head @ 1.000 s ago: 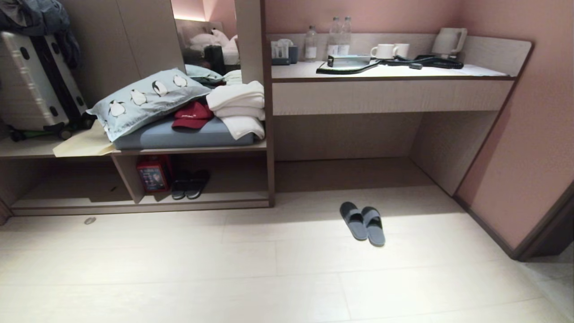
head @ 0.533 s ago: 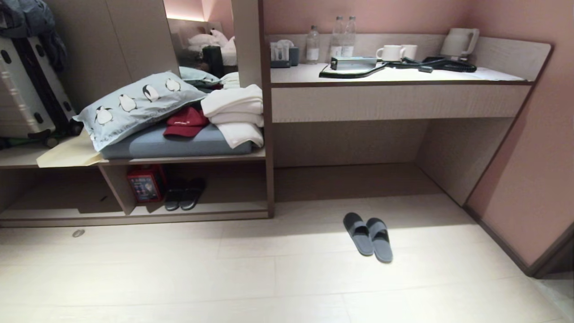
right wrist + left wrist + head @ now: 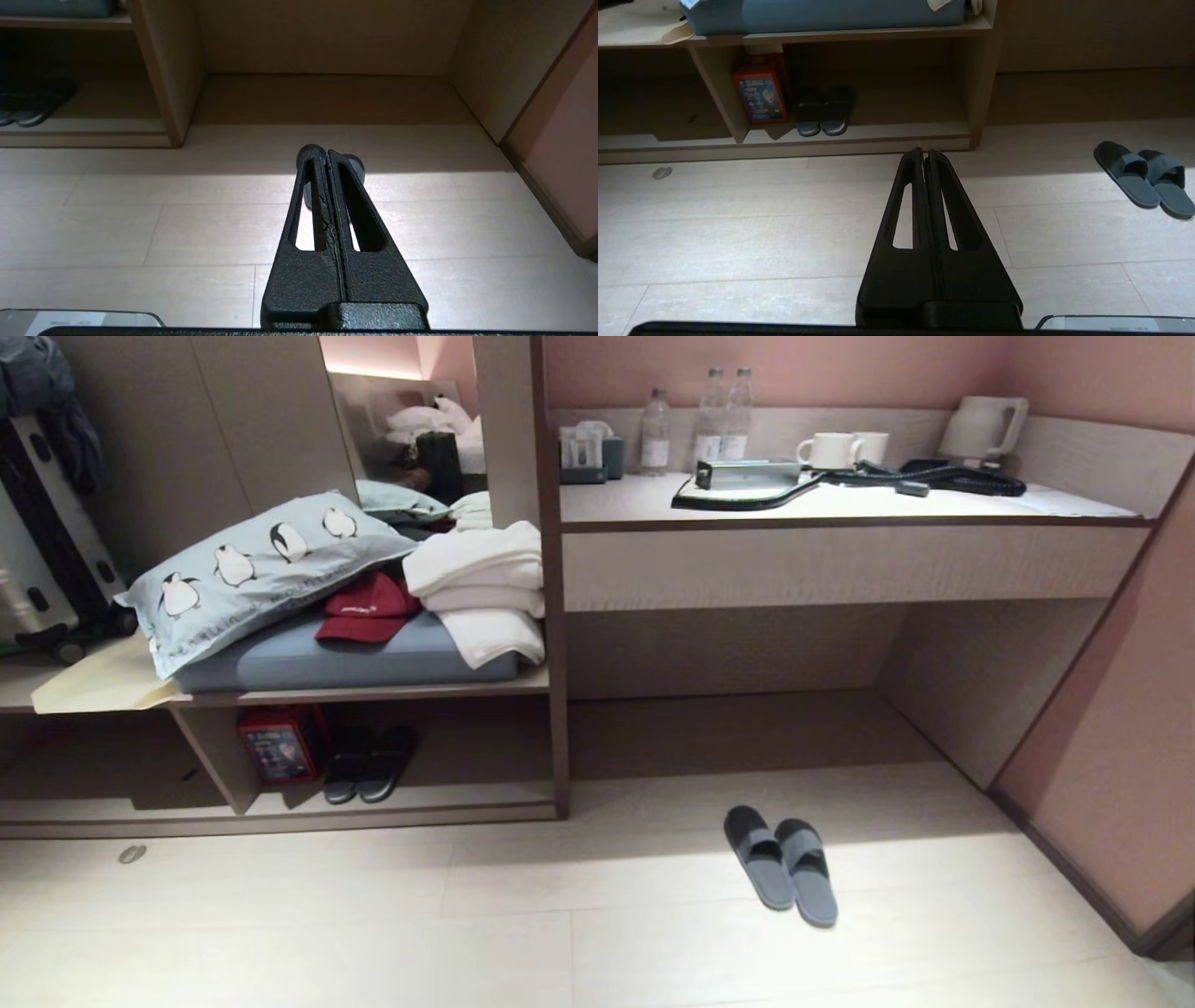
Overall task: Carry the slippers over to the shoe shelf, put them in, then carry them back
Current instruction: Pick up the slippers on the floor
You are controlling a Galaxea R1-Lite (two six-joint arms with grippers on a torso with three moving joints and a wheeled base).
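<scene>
The grey-blue slippers (image 3: 782, 866) lie side by side on the pale floor in front of the desk recess. In the left wrist view the slippers (image 3: 1143, 179) lie off to one side, well beyond my left gripper (image 3: 924, 151), which is shut and empty above the floor. My right gripper (image 3: 327, 153) is also shut and empty; the slippers (image 3: 356, 164) peek out from behind its fingertips, further ahead on the floor. The shoe shelf (image 3: 448, 798) is the low open cubby at the left, its pale base board (image 3: 878, 133) just past the left fingertips. Neither arm shows in the head view.
A darker slipper pair (image 3: 369, 765) and a red box (image 3: 275, 745) sit inside the shelf beside its divider. Pillow, cap and towels fill the bench above. The desk recess (image 3: 738, 728) opens behind the slippers; a pink wall (image 3: 1102, 756) bounds the right. A small disc (image 3: 132, 853) lies on the floor.
The whole head view has shifted down and grown larger, so the camera has come closer to the furniture and slippers. The slippers have not moved on the floor.
</scene>
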